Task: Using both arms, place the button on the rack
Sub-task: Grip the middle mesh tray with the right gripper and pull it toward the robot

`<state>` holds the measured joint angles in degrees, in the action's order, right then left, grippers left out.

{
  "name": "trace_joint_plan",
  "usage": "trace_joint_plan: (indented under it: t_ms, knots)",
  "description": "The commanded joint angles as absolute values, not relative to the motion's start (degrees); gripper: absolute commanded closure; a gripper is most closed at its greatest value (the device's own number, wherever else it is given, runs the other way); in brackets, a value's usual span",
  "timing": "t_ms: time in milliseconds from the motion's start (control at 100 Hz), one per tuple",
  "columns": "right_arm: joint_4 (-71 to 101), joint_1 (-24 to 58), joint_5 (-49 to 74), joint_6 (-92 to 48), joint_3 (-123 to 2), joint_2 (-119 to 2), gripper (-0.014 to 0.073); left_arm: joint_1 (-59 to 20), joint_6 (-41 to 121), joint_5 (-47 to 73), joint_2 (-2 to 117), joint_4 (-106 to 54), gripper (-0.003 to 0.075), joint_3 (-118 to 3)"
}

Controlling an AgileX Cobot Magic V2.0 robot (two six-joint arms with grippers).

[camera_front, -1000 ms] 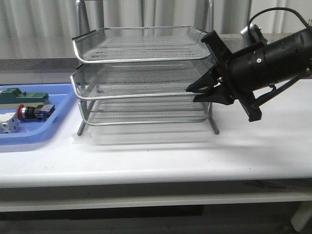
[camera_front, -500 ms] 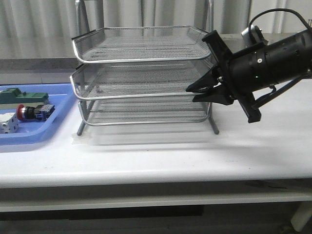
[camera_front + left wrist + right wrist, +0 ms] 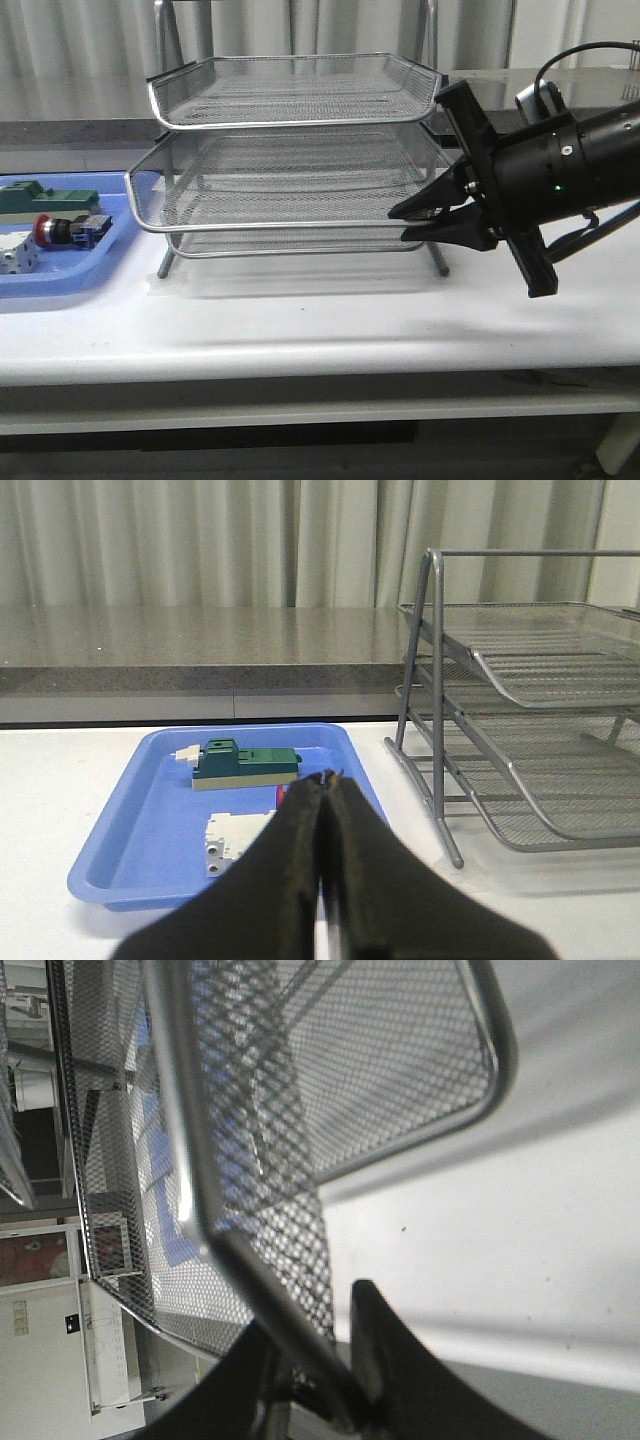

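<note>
The middle tray's rim is clamped by the right gripper (image 3: 400,222) on the rack (image 3: 290,150); the left gripper (image 3: 325,780) is clenched, empty.

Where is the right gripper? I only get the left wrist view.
Observer: The right gripper is at the front right corner of the rack's middle tray, closed around its rim wire.
Operator: Tray slid out?
Observer: Yes. In the front view its front rim sits forward of the top tray's.
Operator: Button?
Observer: The button lies in the blue tray, red head toward the robot's left.
</note>
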<state>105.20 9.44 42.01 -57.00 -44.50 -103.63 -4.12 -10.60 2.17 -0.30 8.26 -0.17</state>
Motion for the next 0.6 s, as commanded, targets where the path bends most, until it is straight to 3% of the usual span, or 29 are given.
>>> trace_joint_plan:
  t_ms: [0,590]
  knots:
    - [101.0,9.9,45.1,-59.0,-42.3,-99.8,0.0525,-4.5,-11.2,-2.5,-2.1,7.9,0.0741,3.0]
    - [100.9,9.9,43.2,-59.5,-30.4,-89.3,0.0525,-4.5,-11.2,-2.5,-2.1,7.9,0.0741,3.0]
